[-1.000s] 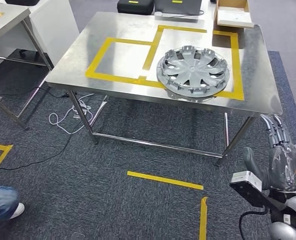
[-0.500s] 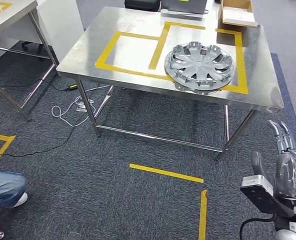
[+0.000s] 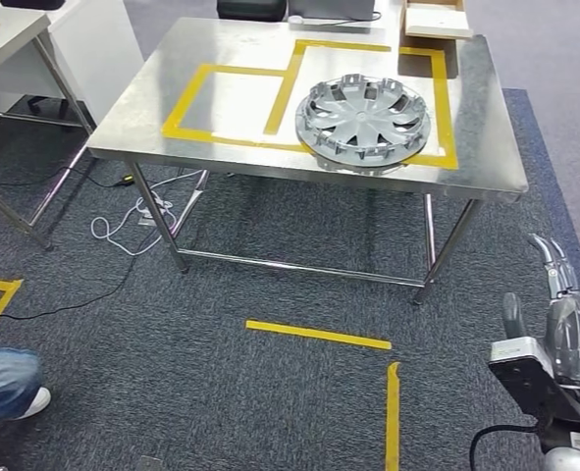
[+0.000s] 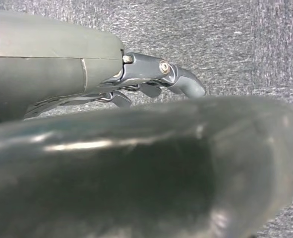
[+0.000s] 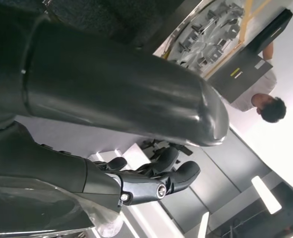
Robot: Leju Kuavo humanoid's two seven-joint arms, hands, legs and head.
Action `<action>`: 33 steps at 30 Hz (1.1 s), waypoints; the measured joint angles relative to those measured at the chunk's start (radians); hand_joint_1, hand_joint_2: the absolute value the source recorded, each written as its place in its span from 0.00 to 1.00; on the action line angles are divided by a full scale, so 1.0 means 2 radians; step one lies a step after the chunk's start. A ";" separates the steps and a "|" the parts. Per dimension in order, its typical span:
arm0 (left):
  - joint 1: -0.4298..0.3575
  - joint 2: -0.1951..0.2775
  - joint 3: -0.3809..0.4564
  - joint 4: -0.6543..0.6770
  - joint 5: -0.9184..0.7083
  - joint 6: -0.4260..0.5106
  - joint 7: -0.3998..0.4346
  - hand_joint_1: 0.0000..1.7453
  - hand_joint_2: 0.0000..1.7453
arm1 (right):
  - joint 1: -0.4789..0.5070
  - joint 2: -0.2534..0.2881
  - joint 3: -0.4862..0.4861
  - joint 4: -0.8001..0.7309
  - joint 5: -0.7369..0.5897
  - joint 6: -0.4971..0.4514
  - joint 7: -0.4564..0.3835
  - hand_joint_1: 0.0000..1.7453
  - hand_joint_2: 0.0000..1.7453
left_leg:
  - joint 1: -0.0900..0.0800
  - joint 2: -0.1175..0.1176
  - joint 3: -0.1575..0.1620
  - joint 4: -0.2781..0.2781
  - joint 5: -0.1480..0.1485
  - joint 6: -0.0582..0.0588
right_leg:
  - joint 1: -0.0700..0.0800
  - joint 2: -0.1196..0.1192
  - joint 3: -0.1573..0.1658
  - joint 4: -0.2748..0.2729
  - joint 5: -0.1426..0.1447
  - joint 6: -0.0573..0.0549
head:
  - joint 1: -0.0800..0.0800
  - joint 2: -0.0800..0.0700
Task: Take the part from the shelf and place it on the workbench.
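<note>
head view: hubcap (image 3: 363, 122) lies on workbench (image 3: 487, 147) at one o'clock; right hand (image 3: 564, 324) at five, fingers spread, empty; left hand (image 4: 99, 74) state unclear.

silver hubcap (image 3: 363, 120), flat on workbench (image 3: 487, 147)

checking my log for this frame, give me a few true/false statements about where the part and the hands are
1. The silver wheel cover lies flat on the steel workbench. True.
2. The right hand holds the wheel cover. False: it hangs low beside the workbench over the carpet, holding nothing, fingers apart.
3. The wheel cover sits in the left taped square. False: it is at the right-hand yellow tape outline, overlapping that outline's near strip.
4. A cardboard box stands at the far edge of the workbench. True.
5. The left hand is over grey carpet, nothing in it. True.
6. A cable lies on the workbench. False: the white cable lies on the floor under the table.
</note>
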 joint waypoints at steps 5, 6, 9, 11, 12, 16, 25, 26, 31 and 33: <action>0.002 0.002 0.002 0.001 0.001 0.000 0.000 0.00 0.00 | 0.004 0.002 -0.004 0.000 -0.005 -0.007 -0.002 0.00 0.00 | 0.003 -0.039 0.048 -0.114 0.047 0.008 | -0.001 0.024 -0.009 0.006 0.001 0.010 | 0.001 0.000; 0.002 0.002 0.002 0.001 0.001 0.001 -0.001 0.00 0.00 | 0.006 0.002 -0.005 0.000 -0.007 -0.008 -0.003 0.00 0.00 | 0.003 -0.035 0.047 -0.116 0.047 0.009 | -0.002 0.030 -0.013 0.006 0.003 0.015 | 0.001 0.000; 0.002 0.000 0.002 0.001 0.002 0.002 -0.001 0.00 0.00 | 0.016 0.003 -0.013 0.000 -0.009 -0.012 -0.003 0.00 0.00 | 0.005 -0.017 0.047 -0.123 0.051 0.017 | -0.002 0.016 -0.029 0.025 -0.009 0.022 | 0.003 0.000; 0.002 0.000 0.002 0.001 0.003 0.002 -0.001 0.00 0.00 | 0.020 0.004 -0.017 0.000 -0.009 -0.014 -0.004 0.00 0.00 | 0.005 -0.003 0.046 -0.125 0.052 0.021 | -0.002 -0.009 -0.059 0.084 -0.041 0.025 | 0.006 0.000; 0.003 0.000 0.003 0.001 0.003 0.003 -0.001 0.00 0.00 | 0.022 0.004 -0.018 0.000 -0.009 -0.014 -0.004 0.00 0.00 | 0.004 0.004 0.045 -0.125 0.052 0.022 | -0.002 -0.015 -0.076 0.119 -0.056 0.027 | 0.007 0.000; 0.004 0.000 0.003 0.001 0.004 0.003 -0.001 0.00 0.00 | 0.029 0.006 -0.019 0.000 -0.010 -0.014 -0.004 0.00 0.00 | 0.003 0.029 0.045 -0.125 0.052 0.021 | -0.003 -0.026 -0.064 0.106 -0.033 0.030 | 0.007 0.000; 0.003 0.000 0.007 0.001 0.007 0.006 0.000 0.00 0.00 | 0.065 0.025 -0.047 0.000 -0.020 -0.017 -0.002 0.00 0.00 | 0.001 0.028 0.037 -0.085 0.019 -0.001 | -0.001 -0.034 -0.009 0.003 0.003 0.007 | 0.005 0.000; 0.004 0.000 0.008 0.001 0.008 0.007 0.000 0.00 0.00 | 0.070 0.030 -0.051 0.000 -0.022 -0.017 -0.004 0.00 0.00 | 0.002 0.015 0.026 -0.055 0.001 -0.002 | -0.002 -0.029 -0.010 0.003 0.004 0.006 | 0.004 0.000; 0.009 0.000 0.014 0.001 0.012 0.011 -0.003 0.00 0.00 | 0.097 0.060 -0.078 0.003 -0.029 0.003 -0.008 0.00 0.00 | 0.002 -0.001 0.010 -0.013 0.003 0.001 | -0.001 0.004 -0.011 0.005 0.005 0.004 | 0.004 0.000; 0.008 0.001 0.016 0.001 0.013 0.012 -0.004 0.00 0.00 | 0.103 0.072 -0.090 0.005 -0.030 0.011 -0.006 0.00 0.00 | 0.004 -0.023 0.037 -0.078 0.035 0.006 | 0.000 0.018 -0.012 0.007 0.005 0.005 | 0.004 0.000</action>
